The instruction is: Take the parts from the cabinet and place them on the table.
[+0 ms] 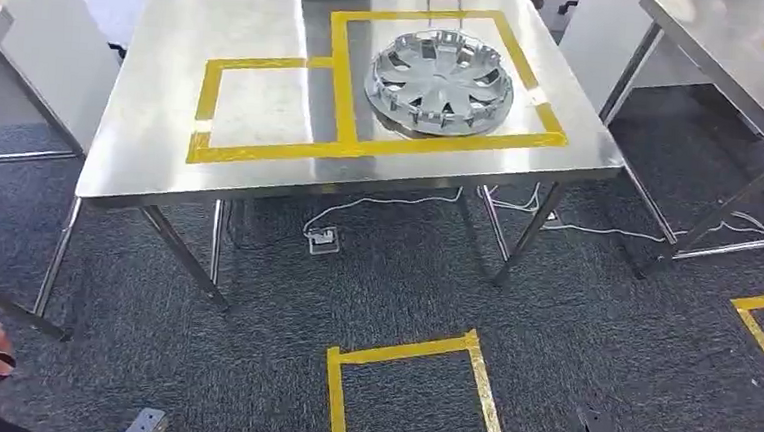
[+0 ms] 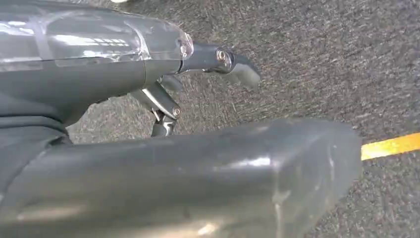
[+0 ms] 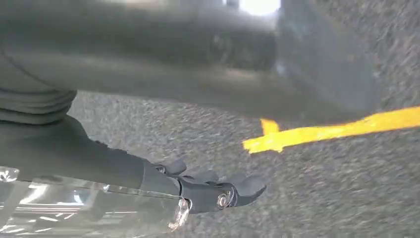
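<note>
At floor level the left hand (image 2: 198,74) hung over grey carpet (image 1: 404,278), fingers spread, holding nothing. On the table (image 1: 161,152), inside the right taped box by its far right corner, lay the hubcap (image 1: 439,81); no writing was legible. Beside yellow floor tape (image 3: 337,131), the right hand (image 3: 208,188) also hung spread and empty.

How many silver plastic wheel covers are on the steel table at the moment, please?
1. The silver plastic wheel cover lies inside the larger yellow-taped rectangle on the far right part of the steel table. The smaller taped rectangle beside it holds nothing.
</note>
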